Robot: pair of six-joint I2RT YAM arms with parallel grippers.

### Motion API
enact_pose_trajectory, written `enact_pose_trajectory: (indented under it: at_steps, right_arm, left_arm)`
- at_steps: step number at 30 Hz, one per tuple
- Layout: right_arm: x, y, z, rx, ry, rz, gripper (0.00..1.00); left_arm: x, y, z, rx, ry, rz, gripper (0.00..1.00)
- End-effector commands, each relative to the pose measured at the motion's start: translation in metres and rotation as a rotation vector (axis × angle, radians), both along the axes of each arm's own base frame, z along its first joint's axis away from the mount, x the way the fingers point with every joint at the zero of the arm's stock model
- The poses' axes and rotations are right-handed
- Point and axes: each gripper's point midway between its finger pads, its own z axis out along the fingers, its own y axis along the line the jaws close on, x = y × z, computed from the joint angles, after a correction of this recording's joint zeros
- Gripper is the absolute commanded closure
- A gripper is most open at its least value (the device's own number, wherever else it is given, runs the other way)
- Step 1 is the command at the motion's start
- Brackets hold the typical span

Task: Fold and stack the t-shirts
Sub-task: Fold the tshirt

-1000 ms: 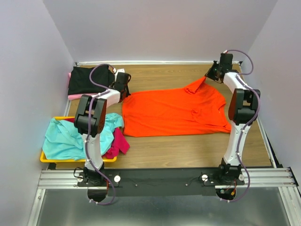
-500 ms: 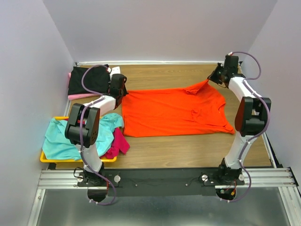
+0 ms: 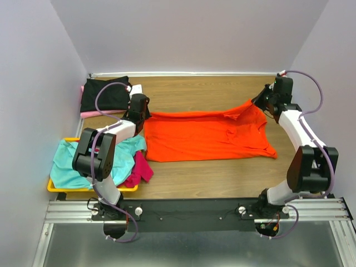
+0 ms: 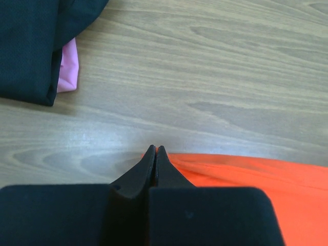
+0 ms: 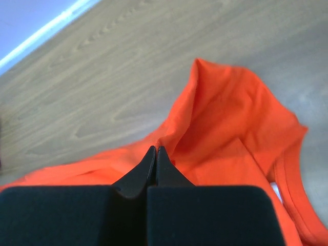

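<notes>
At far edge, left fingers (image 4: 147, 170), right fingers (image 5: 148, 167) clamped on orange t-shirt (image 3: 206, 136), table (image 3: 194, 92) beyond

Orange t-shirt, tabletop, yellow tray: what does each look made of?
Orange t-shirt: soft matte cloth, likely knit. It creases and drapes where its far right corner is lifted.
Tabletop: wood-grain surface with a slight sheen. Whether it is solid wood or laminate cannot be told.
Yellow tray: smooth, stiff-looking rim, probably plastic. Shirts cover most of it.
</notes>
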Motion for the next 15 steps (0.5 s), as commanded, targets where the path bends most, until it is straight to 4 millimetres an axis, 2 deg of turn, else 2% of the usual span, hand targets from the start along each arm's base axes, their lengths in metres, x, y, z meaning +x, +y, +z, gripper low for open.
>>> enact_pose_trajectory:
  at_steps: [1, 7, 12, 15]
  right_arm:
    - [-0.029, -0.009, -0.015, -0.027, 0.035, -0.042, 0.99]
    - [-0.061, -0.008, -0.028, -0.032, 0.066, -0.042, 0.99]
    - [-0.08, -0.013, -0.028, -0.063, 0.069, -0.061, 1.0]
    - [-0.087, -0.014, -0.026, -0.07, 0.071, -0.067, 1.0]
  left_arm:
    - [-0.006, -0.004, 0.022, -0.006, -0.07, -0.016, 1.0]
    - [-0.023, -0.011, 0.015, -0.023, -0.058, -0.025, 1.0]
    - [-0.036, -0.01, 0.007, -0.04, -0.037, -0.02, 1.0]
    - [-0.044, -0.006, 0.008, -0.049, -0.044, -0.003, 1.0]
